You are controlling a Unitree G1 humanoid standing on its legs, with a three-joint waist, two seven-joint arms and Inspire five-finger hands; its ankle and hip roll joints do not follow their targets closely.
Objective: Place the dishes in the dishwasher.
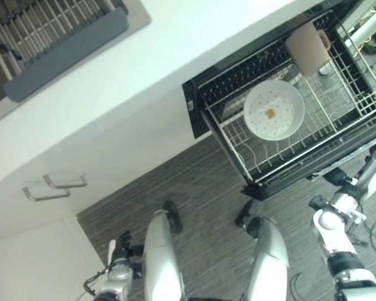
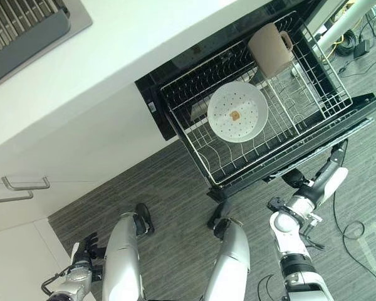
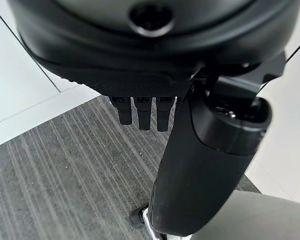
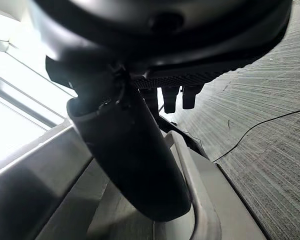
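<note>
The dishwasher's wire rack (image 1: 338,119) is pulled out under the white counter. A white round plate (image 1: 274,110) with a small brown spot in its middle lies flat in the rack. A beige mug (image 1: 307,47) rests tilted at the rack's far corner. My left hand (image 1: 120,246) hangs low by my left side, well away from the dishwasher; its fingers (image 3: 144,112) hang straight and hold nothing. My right hand (image 2: 319,185) reaches out level beside the open dishwasher door (image 2: 326,147), with straight, empty fingers (image 4: 170,97).
A white counter (image 1: 144,63) runs across the top, with a dark dish-drying rack (image 1: 56,31) at its far left. White cabinet fronts with metal handles (image 1: 53,187) stand to the left. Grey striped floor (image 1: 207,188) lies below. Loose cables (image 2: 357,44) lie on the floor beyond the dishwasher.
</note>
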